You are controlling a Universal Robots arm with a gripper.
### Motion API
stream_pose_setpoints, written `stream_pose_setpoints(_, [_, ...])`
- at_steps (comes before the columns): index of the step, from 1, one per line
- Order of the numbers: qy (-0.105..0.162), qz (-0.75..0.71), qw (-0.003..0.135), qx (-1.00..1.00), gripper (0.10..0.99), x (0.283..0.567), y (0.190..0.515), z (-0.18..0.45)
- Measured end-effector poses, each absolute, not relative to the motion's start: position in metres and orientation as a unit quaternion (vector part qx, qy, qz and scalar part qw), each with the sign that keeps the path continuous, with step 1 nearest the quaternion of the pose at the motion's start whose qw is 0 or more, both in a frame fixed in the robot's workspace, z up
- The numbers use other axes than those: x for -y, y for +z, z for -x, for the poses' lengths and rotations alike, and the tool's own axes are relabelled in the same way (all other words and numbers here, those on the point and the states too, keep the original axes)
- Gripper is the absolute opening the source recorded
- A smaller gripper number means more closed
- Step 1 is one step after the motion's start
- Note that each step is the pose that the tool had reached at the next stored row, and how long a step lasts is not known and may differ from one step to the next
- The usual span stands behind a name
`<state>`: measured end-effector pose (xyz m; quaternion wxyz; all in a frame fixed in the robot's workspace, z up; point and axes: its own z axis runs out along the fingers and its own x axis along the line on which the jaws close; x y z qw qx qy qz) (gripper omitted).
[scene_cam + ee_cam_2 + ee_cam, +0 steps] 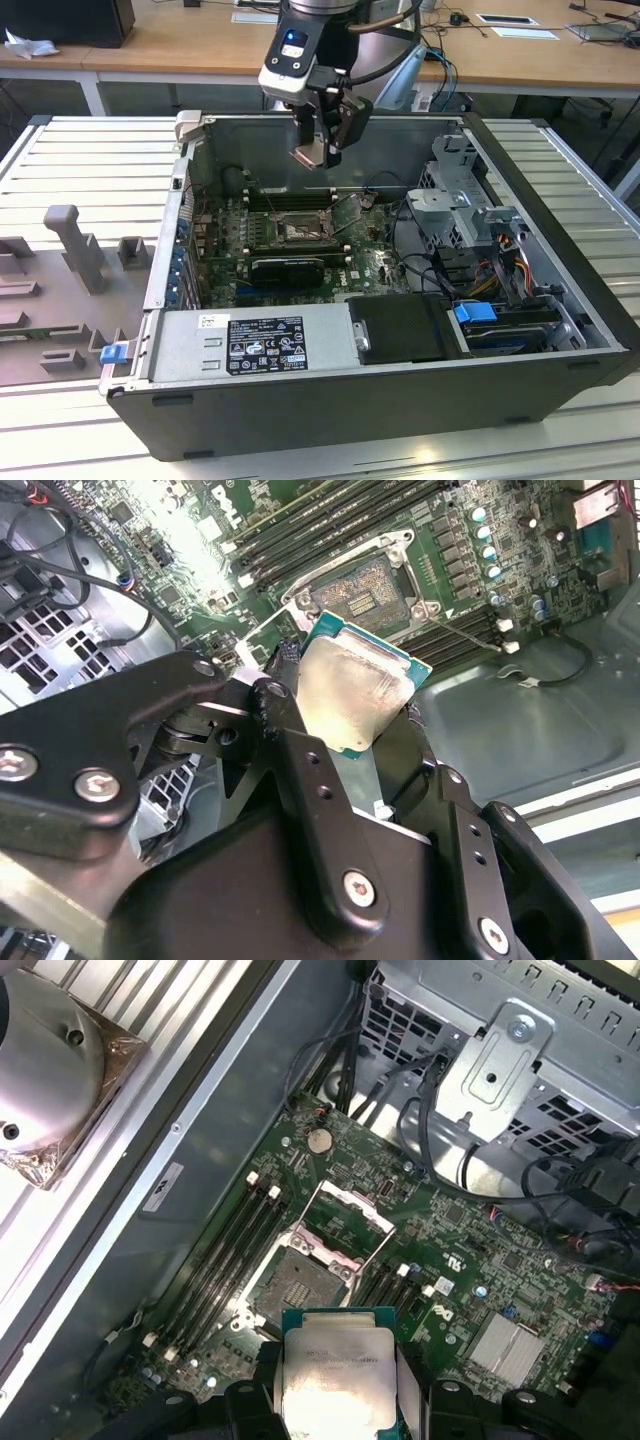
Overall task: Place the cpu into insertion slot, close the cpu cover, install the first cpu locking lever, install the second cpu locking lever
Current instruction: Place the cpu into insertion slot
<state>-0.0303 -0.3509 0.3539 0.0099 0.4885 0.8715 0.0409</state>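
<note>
So the gripper is hanging over the open computer case, up above the far part of the motherboard. Its two black fingers are clamped on opposite edges of the cpu, one on each side. You can see that in both wrist views, chip pinched between them with its pale silvery face showing and a teal edge around it.

The cpu is up in the air, well apart from the board and not touching anything but the fingers. In the exterior view it looks tilted rather than flat.

The insertion slot sits below it and a bit nearer, bare, with its dark contact field exposed. The cpu cover is flipped up off the socket, its frame standing open on one side. A thin wire lever sticks out loose beside the socket.

Long black memory slots run along the far side of the socket. The silver power supply is at the near wall, and the drive cage is over on the exterior view's right.
</note>
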Motion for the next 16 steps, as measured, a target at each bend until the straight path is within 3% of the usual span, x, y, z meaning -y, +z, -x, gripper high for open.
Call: stream_pose_setpoints(16, [0.041, -0.511, 0.011, -0.859, 0.537, 0.3509, 0.3532, 0.0304])
